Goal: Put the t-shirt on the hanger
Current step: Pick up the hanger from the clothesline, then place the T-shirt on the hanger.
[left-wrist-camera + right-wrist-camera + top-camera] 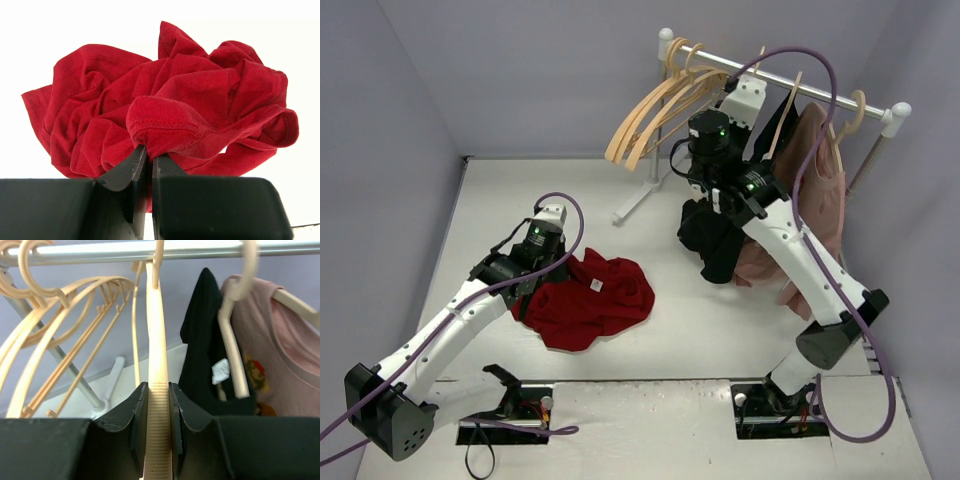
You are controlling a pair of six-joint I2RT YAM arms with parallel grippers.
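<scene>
The left gripper (148, 150), low near the desk's left edge, pinches the t-shirt (175, 100); the right gripper (159, 390), raised far right, clamps the hanger (156, 330).

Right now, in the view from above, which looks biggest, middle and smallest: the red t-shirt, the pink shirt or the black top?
1. Red t-shirt and pink shirt: look alike; the right arm hides part of the pink one, so I won't rank them.
2. Black top: smallest.

Pale lilac walls (520, 70), white table (700, 335), metal clothes rail (100, 251)
</scene>
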